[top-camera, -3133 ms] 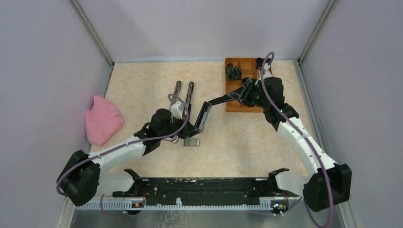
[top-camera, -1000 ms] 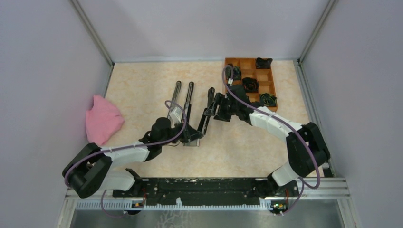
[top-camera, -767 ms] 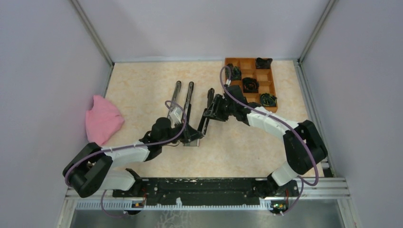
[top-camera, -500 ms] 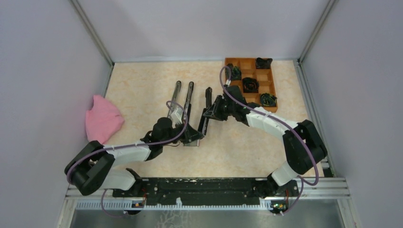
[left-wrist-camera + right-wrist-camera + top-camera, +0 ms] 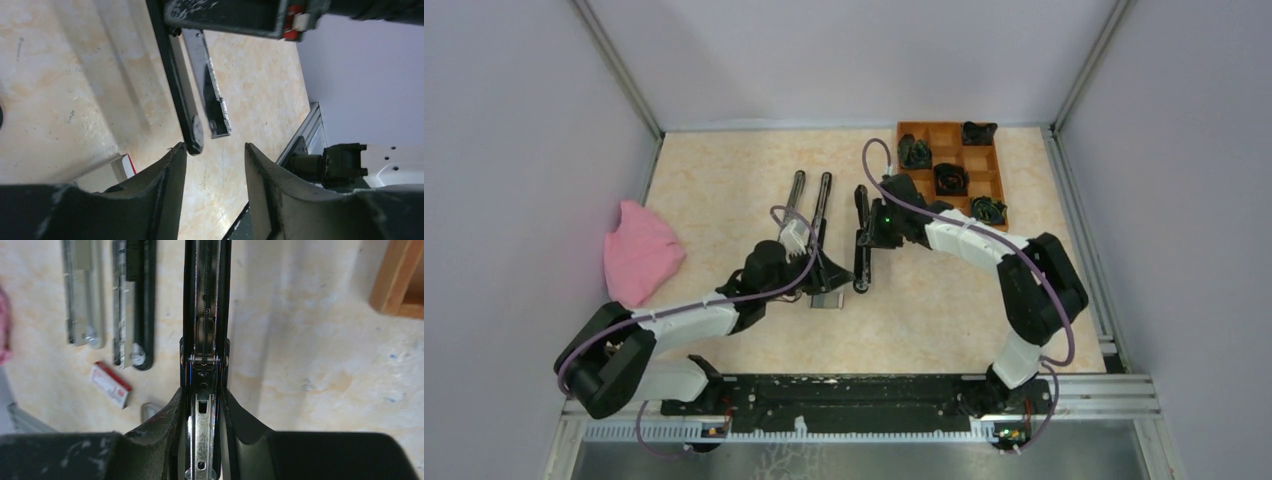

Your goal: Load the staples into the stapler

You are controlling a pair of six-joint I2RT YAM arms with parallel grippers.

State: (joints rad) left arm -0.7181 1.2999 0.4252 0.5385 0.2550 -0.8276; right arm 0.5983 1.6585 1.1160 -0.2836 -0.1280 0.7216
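Note:
My right gripper (image 5: 871, 228) (image 5: 205, 407) is shut on a black stapler (image 5: 861, 245) (image 5: 206, 335) held unfolded above the table, its silver magazine showing between the fingers. My left gripper (image 5: 839, 272) (image 5: 215, 152) is open and empty just left of the stapler's near end (image 5: 195, 140). The staples' white-and-red box (image 5: 826, 300) (image 5: 111, 384) (image 5: 124, 165) lies on the table just near the left gripper, with a small grey block (image 5: 149, 412) beside it.
Two more staplers lie side by side to the left. An orange compartment tray (image 5: 922, 132) (image 5: 400, 285) with black items stands at the back right. A pink cloth (image 5: 639, 250) lies at the left wall.
My right gripper has slid left and turned the stapler from slanted to nearly straight along the table. My left gripper has stayed by the stapler's near end.

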